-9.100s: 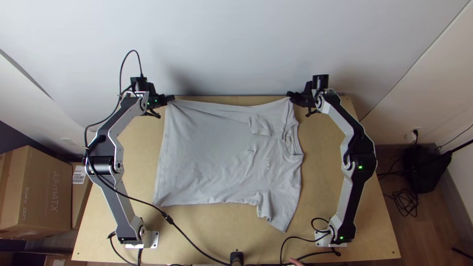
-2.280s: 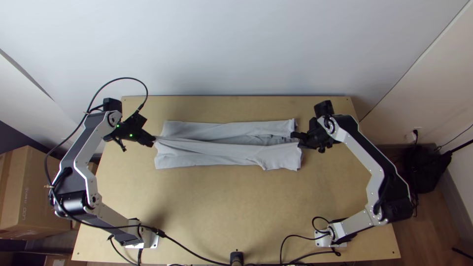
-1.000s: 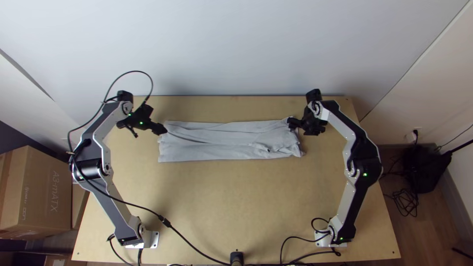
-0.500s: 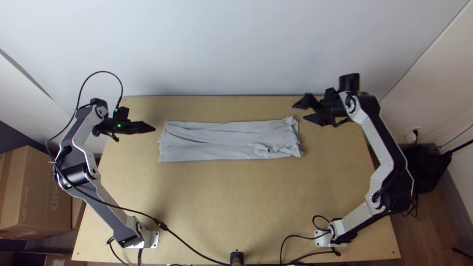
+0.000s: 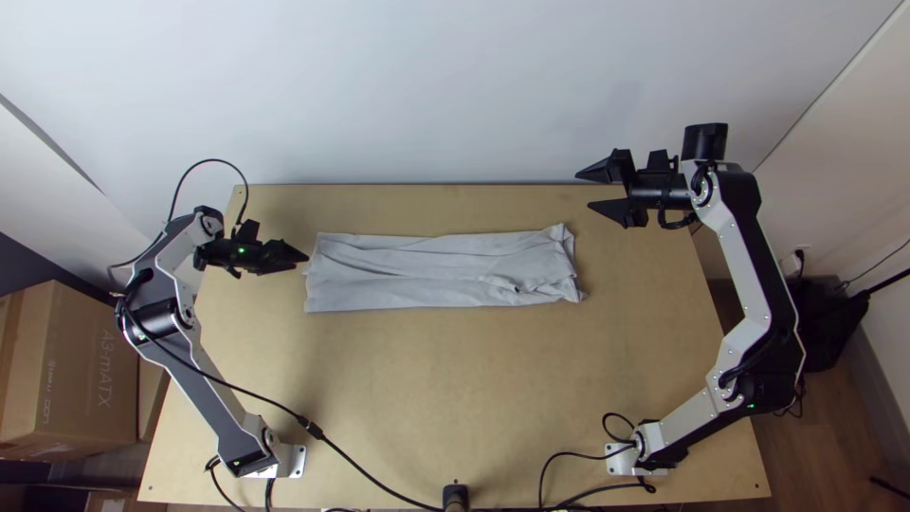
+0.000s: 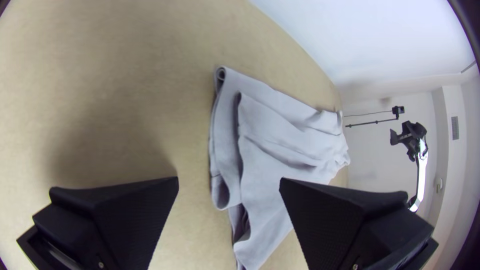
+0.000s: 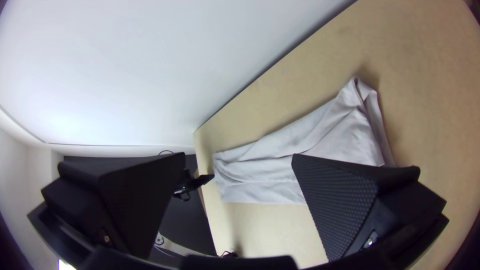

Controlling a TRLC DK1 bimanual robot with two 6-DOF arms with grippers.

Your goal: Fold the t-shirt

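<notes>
Since the t-shirt [image 5: 427, 268] lay already gathered into a long, narrow strip across the table [image 5: 427, 398], nearer the far edge than the arms' bases, the step in hand was most likely a fold along its length. Stacked layers stood loose and slightly parted at its left end [image 5: 318, 284], while its right end [image 5: 565, 265] was creased and rumpled, with one corner poking out. Just off the left end, the left gripper [image 5: 305, 257] had its fingers spread and grasped nothing. The right gripper [image 5: 582, 190], also unclenched and free of cloth, was held beyond the right end, toward the wall [image 5: 427, 85].

To do it well, the left fingers needed to go low enough to take every layer at once; pinching only the upper ones would probably have peeled the strip open. A slow lift, carried inward parallel to the long edges, seemed best, then a gentle lowering before letting go. The rumpled end deserved a light tug flat first, as its creases could have left the finished bundle lopsided.
</notes>
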